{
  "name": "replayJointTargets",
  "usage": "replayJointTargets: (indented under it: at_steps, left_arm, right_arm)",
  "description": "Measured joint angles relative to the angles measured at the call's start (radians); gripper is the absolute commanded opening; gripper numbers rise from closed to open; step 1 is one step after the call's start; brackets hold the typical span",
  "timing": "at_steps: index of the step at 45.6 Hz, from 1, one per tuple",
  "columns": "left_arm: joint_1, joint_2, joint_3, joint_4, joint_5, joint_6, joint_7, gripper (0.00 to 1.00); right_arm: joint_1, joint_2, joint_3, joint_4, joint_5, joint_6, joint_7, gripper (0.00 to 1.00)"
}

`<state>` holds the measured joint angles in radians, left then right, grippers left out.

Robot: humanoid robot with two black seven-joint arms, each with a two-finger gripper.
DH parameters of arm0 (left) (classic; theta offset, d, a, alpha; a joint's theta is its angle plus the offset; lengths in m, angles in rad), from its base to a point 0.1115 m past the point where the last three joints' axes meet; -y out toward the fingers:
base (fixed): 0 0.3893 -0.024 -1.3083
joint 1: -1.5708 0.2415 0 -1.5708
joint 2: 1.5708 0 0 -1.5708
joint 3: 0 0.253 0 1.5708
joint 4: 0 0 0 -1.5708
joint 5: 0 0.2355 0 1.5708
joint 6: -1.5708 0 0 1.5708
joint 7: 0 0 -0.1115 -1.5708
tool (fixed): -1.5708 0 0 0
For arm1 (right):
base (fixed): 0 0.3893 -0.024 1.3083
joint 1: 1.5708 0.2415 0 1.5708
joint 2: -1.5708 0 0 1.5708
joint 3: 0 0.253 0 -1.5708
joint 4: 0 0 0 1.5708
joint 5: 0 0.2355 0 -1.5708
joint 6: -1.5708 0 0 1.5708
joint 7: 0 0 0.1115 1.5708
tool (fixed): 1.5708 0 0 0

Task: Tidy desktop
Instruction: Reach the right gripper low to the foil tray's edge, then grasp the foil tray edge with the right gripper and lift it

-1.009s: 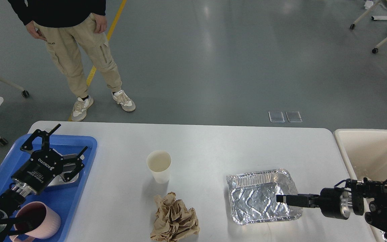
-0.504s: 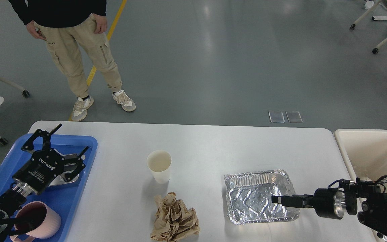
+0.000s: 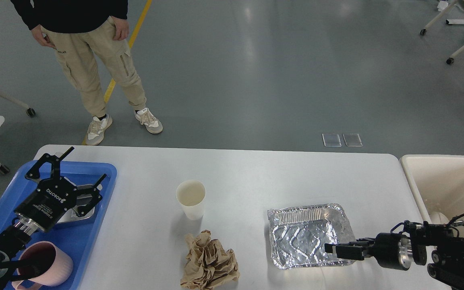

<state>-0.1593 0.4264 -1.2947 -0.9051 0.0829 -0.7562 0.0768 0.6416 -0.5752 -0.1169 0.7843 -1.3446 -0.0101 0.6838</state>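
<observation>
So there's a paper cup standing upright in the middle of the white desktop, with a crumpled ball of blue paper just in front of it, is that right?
Not quite. In the head view the paper cup does stand upright in the middle of the white desktop, and a crumpled ball of paper lies just in front of it, but that paper is brown, not blue.

The right hand (image 3: 330,248) has come down lower at the foil tray (image 3: 310,235), closing its jaws a little
</observation>
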Motion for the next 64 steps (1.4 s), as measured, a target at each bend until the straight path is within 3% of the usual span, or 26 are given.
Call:
replayJointTargets:
  at_steps: [6,9,13,18,36,64]
  left_arm:
    - [-0.002,0.000,0.000,0.000,0.001,0.000,0.000,0.98]
    - [-0.002,0.000,0.000,0.000,0.001,-0.001,0.000,0.98]
    - [-0.002,0.000,0.000,0.000,0.001,-0.006,0.000,0.98]
    - [-0.002,0.001,-0.002,0.000,0.001,-0.011,0.000,0.98]
    - [-0.001,0.000,-0.009,0.002,0.001,-0.014,0.000,0.98]
    - [-0.006,-0.002,-0.009,0.006,0.001,-0.014,0.000,0.98]
  right_arm:
    - [0.011,0.002,-0.048,-0.001,-0.001,-0.049,0.019,0.45]
    - [0.014,0.011,-0.066,-0.007,-0.003,-0.062,0.033,0.37]
    - [0.018,0.032,-0.086,-0.039,-0.005,-0.074,0.052,0.14]
    - [0.021,0.056,-0.109,-0.076,-0.005,-0.081,0.084,0.00]
    - [0.024,0.116,-0.228,-0.231,-0.003,-0.170,0.221,0.00]
    - [0.063,0.072,-0.250,-0.276,0.025,-0.137,0.234,0.00]
